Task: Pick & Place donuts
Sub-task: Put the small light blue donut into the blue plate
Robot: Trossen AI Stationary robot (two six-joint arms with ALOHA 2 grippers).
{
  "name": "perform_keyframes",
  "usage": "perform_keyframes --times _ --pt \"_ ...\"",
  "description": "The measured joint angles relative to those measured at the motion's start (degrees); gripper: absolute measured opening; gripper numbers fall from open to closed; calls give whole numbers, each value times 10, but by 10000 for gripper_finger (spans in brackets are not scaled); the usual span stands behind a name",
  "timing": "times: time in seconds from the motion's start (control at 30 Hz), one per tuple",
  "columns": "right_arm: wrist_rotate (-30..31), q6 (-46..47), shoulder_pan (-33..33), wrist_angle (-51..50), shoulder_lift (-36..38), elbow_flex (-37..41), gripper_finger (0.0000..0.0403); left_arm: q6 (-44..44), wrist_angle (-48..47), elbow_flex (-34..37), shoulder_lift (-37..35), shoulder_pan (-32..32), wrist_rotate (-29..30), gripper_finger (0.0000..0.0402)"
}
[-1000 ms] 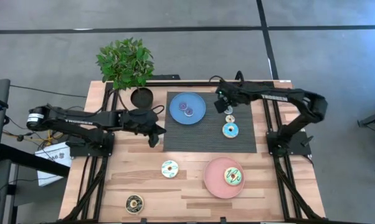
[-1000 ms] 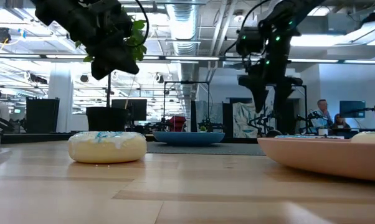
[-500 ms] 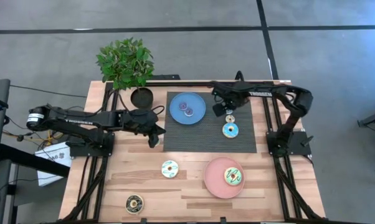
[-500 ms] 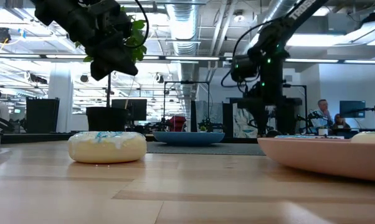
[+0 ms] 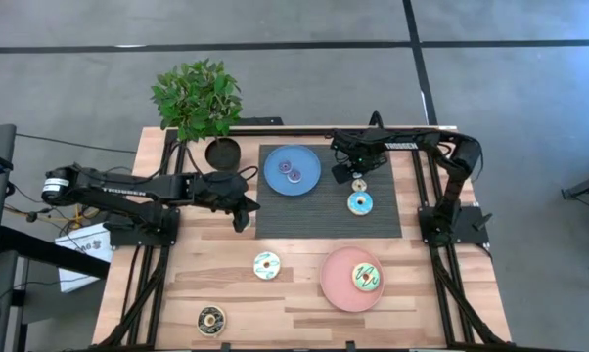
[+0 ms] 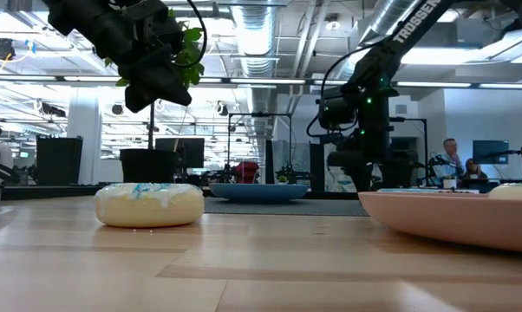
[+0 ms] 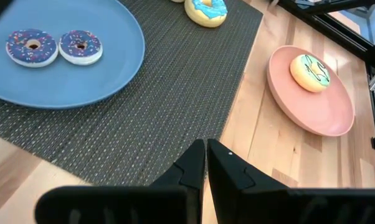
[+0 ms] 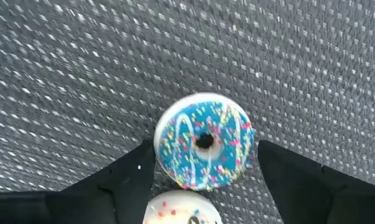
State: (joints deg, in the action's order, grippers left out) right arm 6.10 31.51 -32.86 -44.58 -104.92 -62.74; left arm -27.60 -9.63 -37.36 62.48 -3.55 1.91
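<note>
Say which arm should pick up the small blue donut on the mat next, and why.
The right. In the right wrist view the open fingers stand either side of the small blue donut on the mat. The left gripper is shut and waits off the mat's left edge.

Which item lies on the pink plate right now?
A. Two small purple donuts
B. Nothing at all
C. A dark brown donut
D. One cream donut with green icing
D: the high view shows a single cream donut with green icing on the pink plate, and the left wrist view shows the same; the two small purple donuts sit on the blue plate.
</note>
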Motion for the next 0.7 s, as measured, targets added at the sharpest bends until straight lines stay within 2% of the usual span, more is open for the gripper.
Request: perform_keyframes --times 0.23,0.57,0.7 --pt "-1 -5 -2 2 -1 0 243 0 0 0 0 0 0 11" --pt "-2 -5 -1 1 0 0 181 -1 0 0 0 0 0 11" --pt "-3 -5 2 -1 27 -3 165 -6 0 0 0 0 0 11"
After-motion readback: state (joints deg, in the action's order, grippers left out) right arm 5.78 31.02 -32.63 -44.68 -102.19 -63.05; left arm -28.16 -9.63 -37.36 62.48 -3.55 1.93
